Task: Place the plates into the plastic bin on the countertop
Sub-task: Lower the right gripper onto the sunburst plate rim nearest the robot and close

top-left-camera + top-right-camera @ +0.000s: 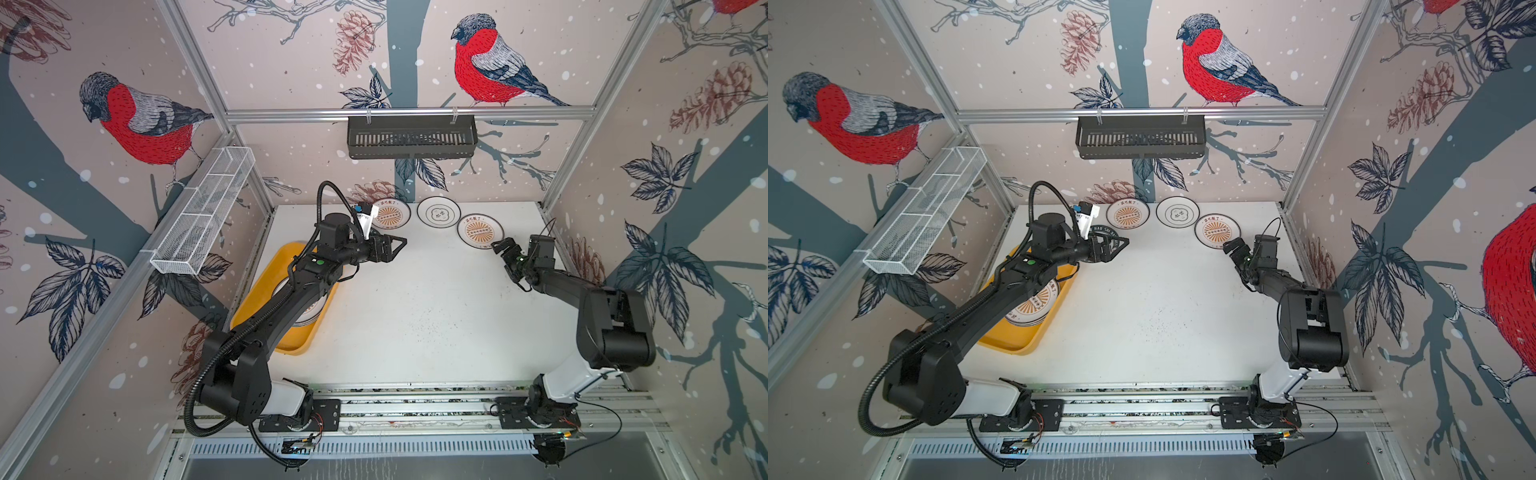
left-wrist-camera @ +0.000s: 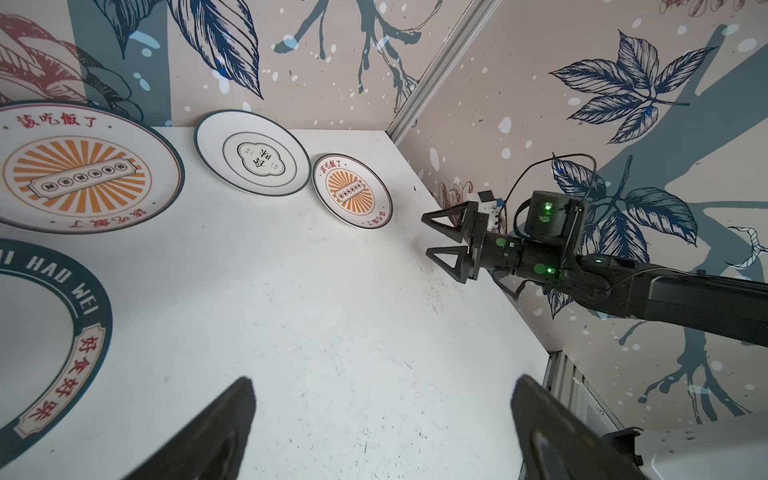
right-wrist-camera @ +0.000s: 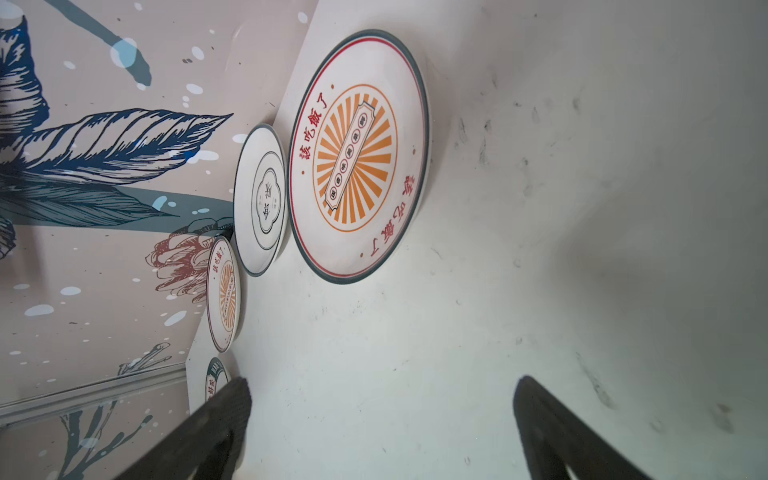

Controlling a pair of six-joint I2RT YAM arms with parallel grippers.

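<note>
The plastic bin (image 1: 296, 338) lies on the left part of the desk (image 1: 415, 316). Its long axis goes from the near edge toward the far edge and leans a little to the right at the far end. Inside it a stack of plates (image 1: 1034, 309) lies flat and face up, with an orange sunburst on top. The left arm (image 1: 291, 299) crosses above the bin and hides much of it, so I cannot tell how many plates are in the stack.

Four more plates lie flat and face up on the desk. Three make a row along the far edge: the left sunburst plate (image 1: 390, 214), the emblem plate (image 1: 439, 212) just beside it, and the right sunburst plate (image 1: 481, 231), a little nearer to the front. The banner across each sunburst runs roughly along the far edge. The green-rimmed plate (image 2: 85, 299) lies near the far end of the bin, partly under the left wrist.

The left claw (image 1: 401, 245) hangs over the desk beside that plate and points to the right, toward the middle. Its jaws are spread wide and it grasps nothing. The right claw (image 1: 500, 246) points toward the near rim of the right sunburst plate. It is near the plate but apart from it, released and empty.
</note>
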